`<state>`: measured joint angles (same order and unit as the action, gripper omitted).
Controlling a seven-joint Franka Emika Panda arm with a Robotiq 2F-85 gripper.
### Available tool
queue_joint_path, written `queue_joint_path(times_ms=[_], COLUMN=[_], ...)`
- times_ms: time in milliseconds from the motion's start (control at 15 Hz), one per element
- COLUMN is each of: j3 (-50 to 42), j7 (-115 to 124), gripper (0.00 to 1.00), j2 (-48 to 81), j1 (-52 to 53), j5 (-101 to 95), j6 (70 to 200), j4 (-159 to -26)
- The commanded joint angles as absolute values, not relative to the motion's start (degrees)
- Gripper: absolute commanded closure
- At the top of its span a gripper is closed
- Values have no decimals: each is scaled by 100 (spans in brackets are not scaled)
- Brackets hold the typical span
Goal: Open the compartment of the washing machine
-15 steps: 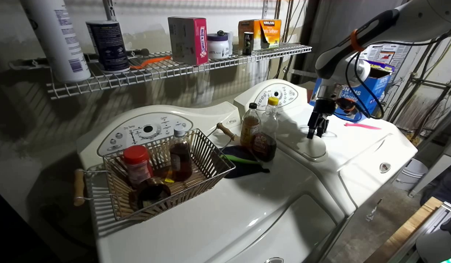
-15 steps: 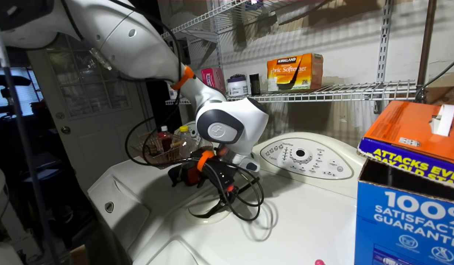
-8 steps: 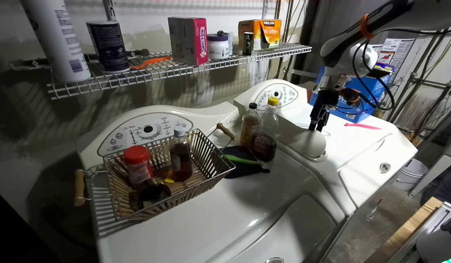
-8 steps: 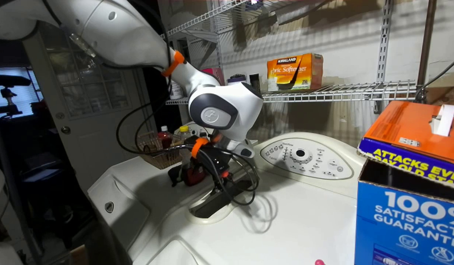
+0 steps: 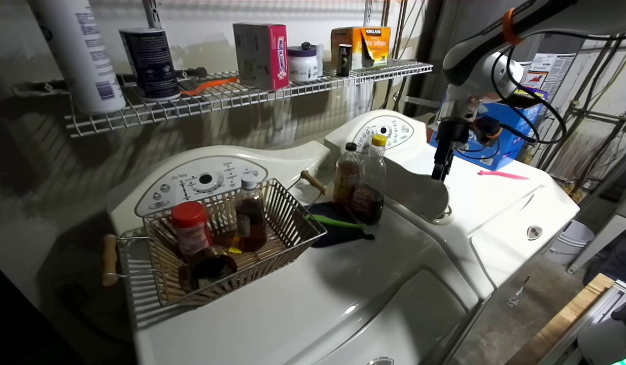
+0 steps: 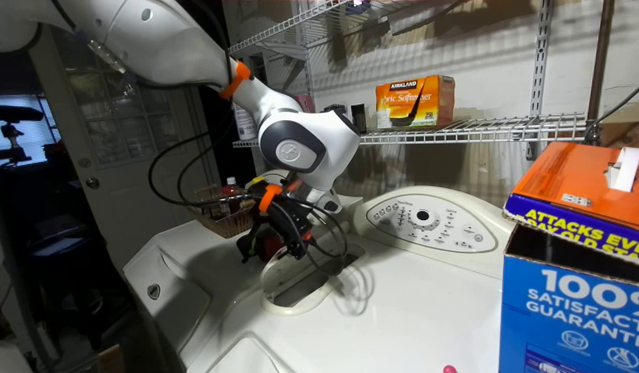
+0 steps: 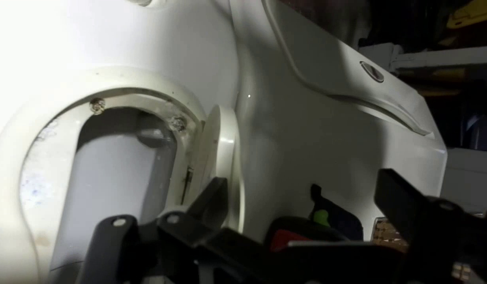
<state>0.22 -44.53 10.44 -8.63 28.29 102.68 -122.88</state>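
The white washing machine (image 5: 500, 208) shows in both exterior views (image 6: 407, 311). The compartment's oval lid (image 5: 419, 195) stands raised, steeply tilted on its long edge; it also shows in an exterior view (image 6: 278, 269) and the wrist view (image 7: 226, 146). The compartment rim (image 6: 293, 311) surrounds an uncovered opening; in the wrist view the rim (image 7: 137, 77) circles a grey cavity. My gripper (image 7: 302, 187) is open with nothing between its fingers. One finger overlaps the lid's edge in the wrist view; I cannot tell whether they touch. In both exterior views the gripper (image 5: 439, 175) is by the lid's upper part (image 6: 296, 254).
Two bottles (image 5: 366, 197) and a dark mitt (image 5: 338, 235) lie close beyond the lid on the neighbouring dryer (image 5: 343, 294). A wire basket (image 5: 232, 243) holds jars and a bottle. A blue box (image 6: 573, 311) stands on the washer. A wire shelf (image 5: 303, 91) runs above.
The lid has swung up from slightly raised to steeply upright, uncovering the opening. My gripper has moved up and toward the dryer side with it.
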Motion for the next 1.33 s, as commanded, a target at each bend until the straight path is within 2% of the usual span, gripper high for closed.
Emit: queue_joint_path(times_ms=[0, 533, 1267], j3=[88, 168, -347], j7=[-4817, -5301, -3980], gripper=[0, 0, 0], j2=[930, 788, 20], j1=[-715, -537, -645], j5=[3054, 3117, 3078], j6=[10114, 9962, 11113], j4=[-12400, -12480, -13040])
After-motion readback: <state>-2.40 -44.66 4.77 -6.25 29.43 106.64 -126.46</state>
